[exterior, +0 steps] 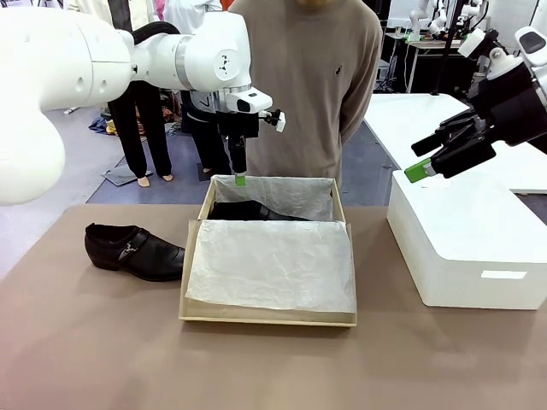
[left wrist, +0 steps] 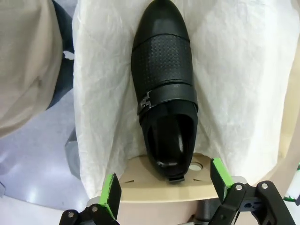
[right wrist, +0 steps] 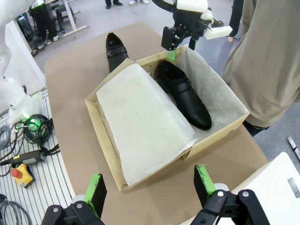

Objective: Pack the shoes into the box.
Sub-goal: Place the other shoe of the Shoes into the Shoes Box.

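Note:
One glossy black shoe (exterior: 134,250) lies on its side of the table, left of the tan box (exterior: 265,318). The other shoe (left wrist: 164,79) rests inside the box (right wrist: 220,133) on white tissue paper, along the far wall, nothing gripping it. My left gripper (exterior: 239,178) hangs open just above that shoe's heel end (right wrist: 183,93), its green pads (left wrist: 111,194) spread wide to either side. My right gripper (exterior: 423,168) is open in the air at the right, empty, high over the white box. The table shoe (right wrist: 115,49) lies beyond the box's far corner in the right wrist view.
A large white box (exterior: 470,248) stands on the table's right side. A sheet of tissue paper (exterior: 272,263) covers the box's near half. A person (exterior: 303,85) stands close behind the box at the far edge. Brown tabletop (exterior: 102,342) is bare in front.

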You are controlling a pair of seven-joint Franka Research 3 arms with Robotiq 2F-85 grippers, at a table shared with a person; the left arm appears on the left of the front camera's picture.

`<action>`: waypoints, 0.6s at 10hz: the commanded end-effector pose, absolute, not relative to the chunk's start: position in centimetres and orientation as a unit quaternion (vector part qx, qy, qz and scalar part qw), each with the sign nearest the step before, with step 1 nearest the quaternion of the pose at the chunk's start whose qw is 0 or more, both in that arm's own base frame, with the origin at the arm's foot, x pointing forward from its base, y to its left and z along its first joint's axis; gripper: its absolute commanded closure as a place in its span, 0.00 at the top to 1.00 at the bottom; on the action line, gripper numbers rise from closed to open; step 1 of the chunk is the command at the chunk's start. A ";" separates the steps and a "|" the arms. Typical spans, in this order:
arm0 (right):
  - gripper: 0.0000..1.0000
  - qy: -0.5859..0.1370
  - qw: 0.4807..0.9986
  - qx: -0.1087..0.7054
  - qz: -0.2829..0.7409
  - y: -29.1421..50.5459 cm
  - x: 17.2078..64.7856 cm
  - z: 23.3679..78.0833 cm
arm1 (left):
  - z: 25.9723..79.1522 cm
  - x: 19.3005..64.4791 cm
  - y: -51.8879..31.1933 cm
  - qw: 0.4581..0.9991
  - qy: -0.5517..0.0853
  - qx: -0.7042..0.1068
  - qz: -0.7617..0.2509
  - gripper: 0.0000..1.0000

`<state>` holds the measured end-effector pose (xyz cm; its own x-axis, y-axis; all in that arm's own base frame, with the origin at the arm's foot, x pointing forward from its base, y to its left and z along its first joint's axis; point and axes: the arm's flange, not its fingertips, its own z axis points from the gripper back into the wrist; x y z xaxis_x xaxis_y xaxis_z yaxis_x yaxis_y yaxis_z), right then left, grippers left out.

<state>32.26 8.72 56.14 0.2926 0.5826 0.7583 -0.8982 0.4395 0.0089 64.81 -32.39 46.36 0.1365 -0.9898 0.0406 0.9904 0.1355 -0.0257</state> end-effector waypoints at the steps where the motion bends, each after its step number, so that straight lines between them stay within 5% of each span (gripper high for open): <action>1: 1.00 -0.360 0.761 0.232 0.488 8.7 32.7 56.2 | 46.4 64.7 -32.1 0.755 -0.007 -0.018 -0.656 1.00; 6: 1.00 -0.360 0.761 0.232 0.488 8.7 32.7 56.2 | 49.6 62.7 -28.2 0.731 -0.050 -0.016 -0.680 1.00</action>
